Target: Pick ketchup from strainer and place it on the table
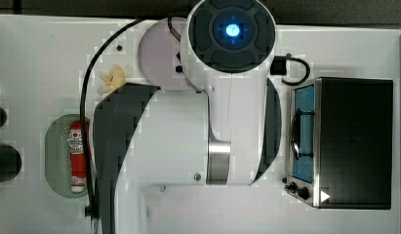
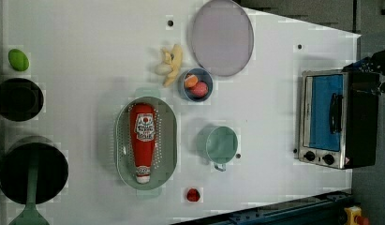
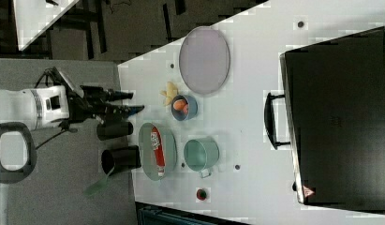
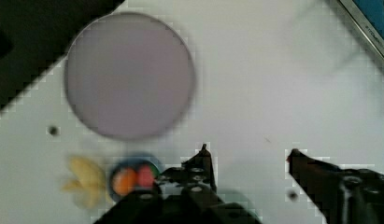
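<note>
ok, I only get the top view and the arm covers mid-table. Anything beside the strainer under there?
Observer: Yes. A round pale green cup stands on the left view's right of the pale green oval perforated strainer, apart from it.
Operator: Ketchup fully inside the strainer?
Observer: Yes. The red ketchup squeeze bottle lies flat along it, wholly within the rim.
Operator: Tool state?
Observer: The tool is open in the wrist view, with nothing between its fingers.
Operator: Other small stuff near the strainer?
Observer: A small red strawberry lies on the white table, toward the left view's bottom right of the strainer.
</note>
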